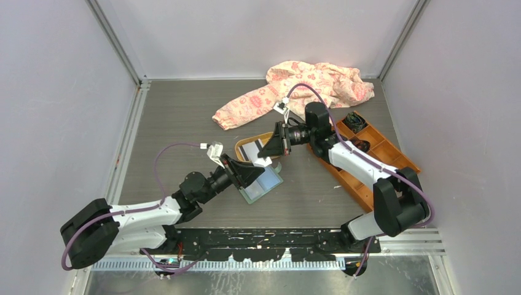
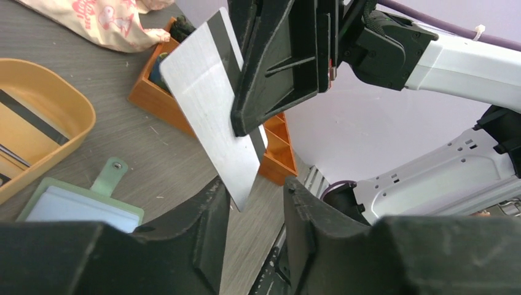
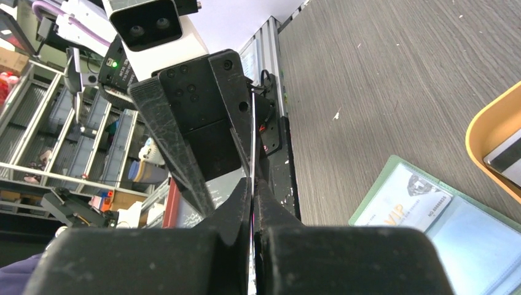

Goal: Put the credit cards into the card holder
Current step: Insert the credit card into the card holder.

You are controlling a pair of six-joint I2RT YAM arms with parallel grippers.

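The right tool clamps a credit card on edge, one corner between the parted jaws of the left tool, seemingly a handover beside the card holder.

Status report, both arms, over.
Right gripper shut on a credit card, held aloft. Left gripper open, fingers flanking its lower corner. Card holder lies open on table. Nothing in the way.

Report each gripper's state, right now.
Left gripper: open, jaws standing either side of the credit card's lower corner, not clamped on it.
Right gripper: closed, holding that credit card.
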